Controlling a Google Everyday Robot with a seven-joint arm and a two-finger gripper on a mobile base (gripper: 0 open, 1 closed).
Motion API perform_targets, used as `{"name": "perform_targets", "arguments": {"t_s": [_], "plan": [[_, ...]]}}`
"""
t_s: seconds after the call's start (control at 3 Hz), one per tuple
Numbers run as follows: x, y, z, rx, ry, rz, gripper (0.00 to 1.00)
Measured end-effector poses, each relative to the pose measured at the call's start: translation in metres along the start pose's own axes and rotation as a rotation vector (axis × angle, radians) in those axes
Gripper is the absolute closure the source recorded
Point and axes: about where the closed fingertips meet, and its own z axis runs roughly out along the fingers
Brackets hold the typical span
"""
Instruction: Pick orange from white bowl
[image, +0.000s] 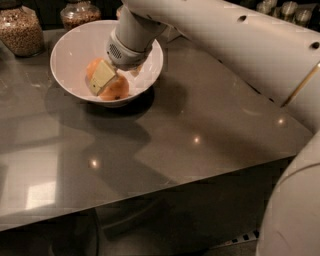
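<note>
Two oranges lie in the bottom of the large white bowl, which stands at the back left of the grey table. My gripper reaches down into the bowl from the upper right. Its finger is between the two oranges, so one orange shows on either side of it. Part of the far orange is hidden behind the gripper and wrist.
Two glass jars of grains stand behind the bowl, one at the far left and one at the back. My white arm crosses the upper right. The table's front edge runs along the lower part of the view.
</note>
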Motion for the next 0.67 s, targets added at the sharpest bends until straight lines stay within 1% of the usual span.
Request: {"name": "perform_targets", "arguments": {"t_s": [0.33, 0.67], "plan": [[0.0035, -0.0056, 0.009, 0.017, 0.02, -0.015, 0.21], [0.0004, -0.0139, 0.0167, 0.036, 0.025, -0.027, 0.23]]}}
